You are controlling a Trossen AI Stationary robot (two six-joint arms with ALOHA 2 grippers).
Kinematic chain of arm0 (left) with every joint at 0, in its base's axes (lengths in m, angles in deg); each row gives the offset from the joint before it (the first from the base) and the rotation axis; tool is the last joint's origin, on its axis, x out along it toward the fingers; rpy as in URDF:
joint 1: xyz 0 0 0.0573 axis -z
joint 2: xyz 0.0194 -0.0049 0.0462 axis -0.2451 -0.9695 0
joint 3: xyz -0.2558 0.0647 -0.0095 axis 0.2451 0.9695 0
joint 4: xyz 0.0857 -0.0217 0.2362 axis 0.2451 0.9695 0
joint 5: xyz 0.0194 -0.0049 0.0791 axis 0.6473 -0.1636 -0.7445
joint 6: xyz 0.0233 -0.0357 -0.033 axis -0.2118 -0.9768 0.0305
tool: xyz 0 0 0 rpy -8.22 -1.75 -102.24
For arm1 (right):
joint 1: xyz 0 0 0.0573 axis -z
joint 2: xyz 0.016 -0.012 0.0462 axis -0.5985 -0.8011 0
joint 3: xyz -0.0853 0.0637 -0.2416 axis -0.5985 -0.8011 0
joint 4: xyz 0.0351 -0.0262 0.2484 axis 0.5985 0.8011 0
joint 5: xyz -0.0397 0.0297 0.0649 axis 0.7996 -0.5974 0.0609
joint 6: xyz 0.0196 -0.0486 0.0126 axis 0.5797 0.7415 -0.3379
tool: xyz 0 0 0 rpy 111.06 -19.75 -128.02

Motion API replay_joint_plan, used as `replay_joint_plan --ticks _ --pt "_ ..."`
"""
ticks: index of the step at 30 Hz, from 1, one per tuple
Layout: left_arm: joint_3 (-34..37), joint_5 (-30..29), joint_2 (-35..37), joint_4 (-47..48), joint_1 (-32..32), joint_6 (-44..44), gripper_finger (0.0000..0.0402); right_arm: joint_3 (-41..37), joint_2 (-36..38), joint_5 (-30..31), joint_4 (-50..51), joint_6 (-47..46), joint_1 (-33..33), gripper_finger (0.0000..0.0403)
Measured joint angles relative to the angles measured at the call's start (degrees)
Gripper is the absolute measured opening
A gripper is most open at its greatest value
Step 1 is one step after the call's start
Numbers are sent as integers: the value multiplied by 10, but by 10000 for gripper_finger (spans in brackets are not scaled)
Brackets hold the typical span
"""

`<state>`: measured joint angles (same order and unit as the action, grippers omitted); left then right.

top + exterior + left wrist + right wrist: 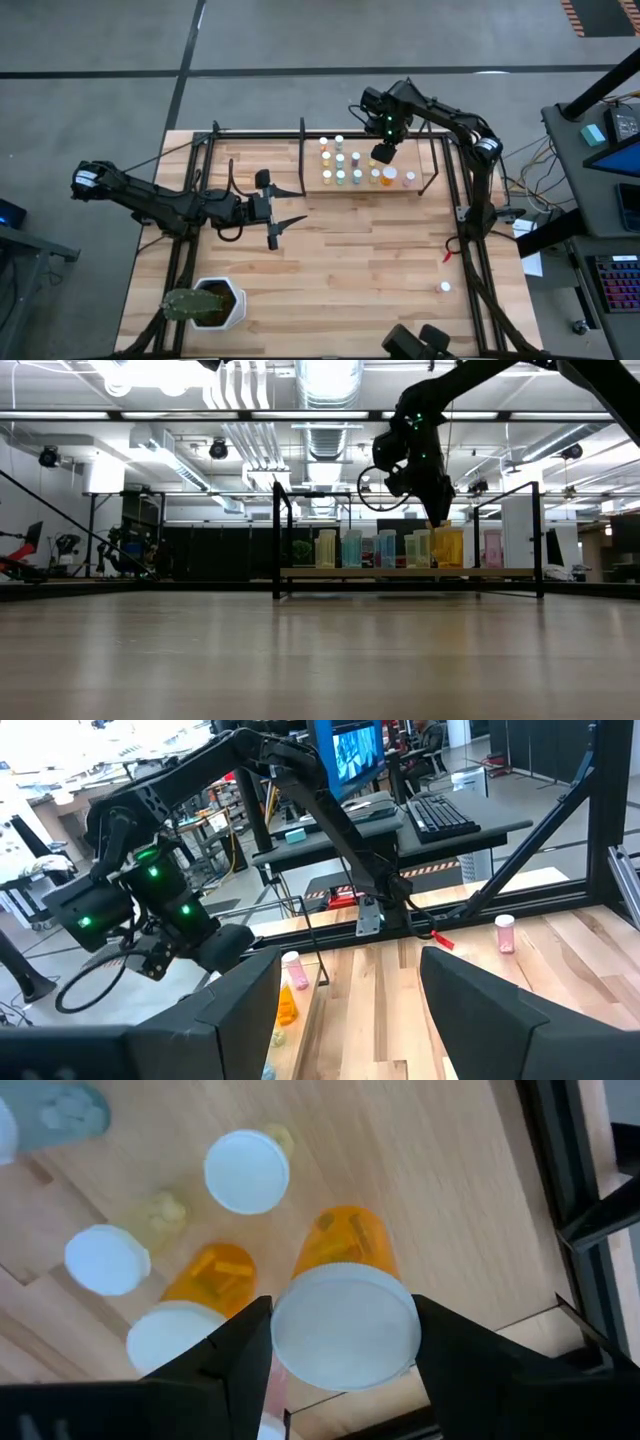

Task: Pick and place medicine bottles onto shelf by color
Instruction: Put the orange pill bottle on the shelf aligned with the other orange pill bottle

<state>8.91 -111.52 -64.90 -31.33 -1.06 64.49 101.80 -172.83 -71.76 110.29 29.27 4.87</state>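
Over the shelf point(428, 186), the right end effector point(340, 1370) stands clamped on an orange white-capped bottle point(346, 1305).

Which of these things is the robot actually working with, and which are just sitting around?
Part of the job:
medicine bottles
shelf
orange bottle between the right gripper fingers
stray pink bottle

Just lying about:
plant pot
idle left gripper

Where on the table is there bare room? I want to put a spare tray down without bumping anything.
The widest bare wood lies between the plant pot and the lone bottle near the right edge. It is crowded at the shelf, where the right gripper holds an orange bottle; the left gripper hangs open mid-table.
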Motion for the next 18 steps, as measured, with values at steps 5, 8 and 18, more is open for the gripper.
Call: replay_joint_plan --ticks 5,8,18 --pt "0 0 0 0 0 0 224 -3 -6 0 -12 1 -1 201" --pt "0 0 0 0 0 0 224 -3 -6 -1 -11 1 -1 201" --pt "0 0 0 0 0 0 224 -19 -6 -21 -21 1 -1 201"
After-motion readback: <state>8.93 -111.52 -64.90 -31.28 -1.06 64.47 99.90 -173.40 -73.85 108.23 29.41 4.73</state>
